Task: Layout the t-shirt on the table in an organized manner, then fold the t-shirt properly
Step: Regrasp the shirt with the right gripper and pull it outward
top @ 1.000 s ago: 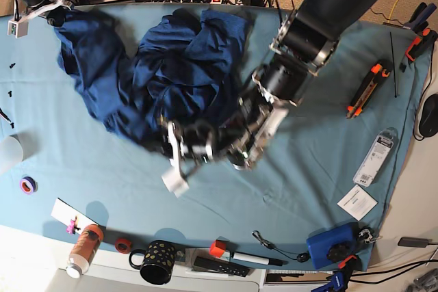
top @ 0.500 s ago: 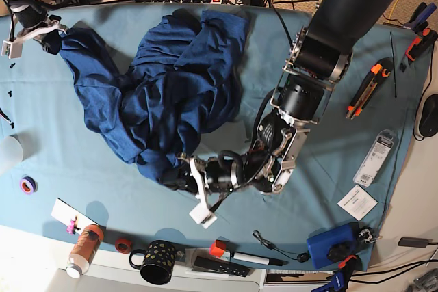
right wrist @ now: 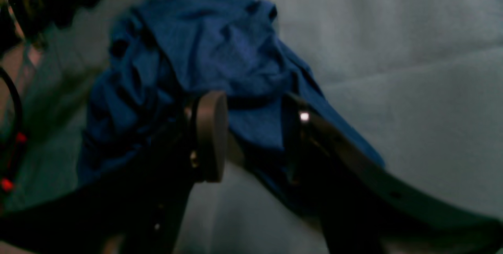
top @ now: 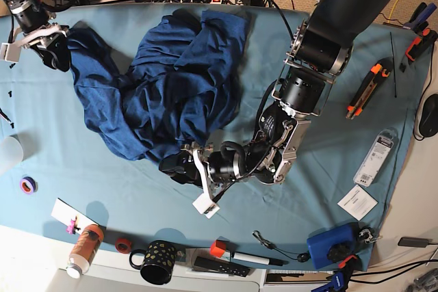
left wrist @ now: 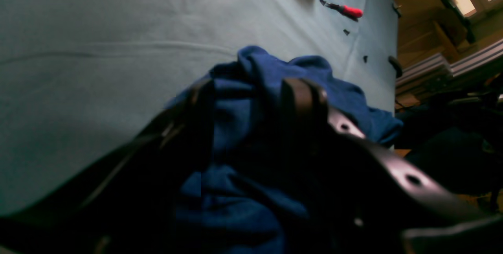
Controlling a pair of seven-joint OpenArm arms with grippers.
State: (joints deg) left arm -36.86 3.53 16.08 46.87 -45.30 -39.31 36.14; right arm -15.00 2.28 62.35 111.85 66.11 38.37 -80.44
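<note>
The dark navy t-shirt (top: 171, 87) lies crumpled on the teal table (top: 102, 169), stretched from the far left corner toward the middle. My left gripper (top: 179, 164) is raised above the table at the shirt's near edge. In the left wrist view this gripper (left wrist: 251, 100) has its fingers spread, with t-shirt (left wrist: 275, 69) cloth bunched loosely between them. My right gripper (top: 55, 49) is at the shirt's far-left end. In the right wrist view it (right wrist: 255, 132) stands open, its round pad (right wrist: 210, 136) clear of the t-shirt (right wrist: 220, 41) fold that lies in the gap.
Along the front edge stand an orange bottle (top: 83, 249), a dotted black mug (top: 156, 262), a marker and a blue box (top: 330, 246). An orange-black tool (top: 366, 90), a white packet (top: 376, 158) and a card (top: 356, 202) lie right. A tape roll (top: 27, 184) is left.
Both grippers have gone from shut to open. The left gripper dragged the shirt's near edge toward the front, then drew back slightly. The right gripper shifted a little nearer at the far left.
</note>
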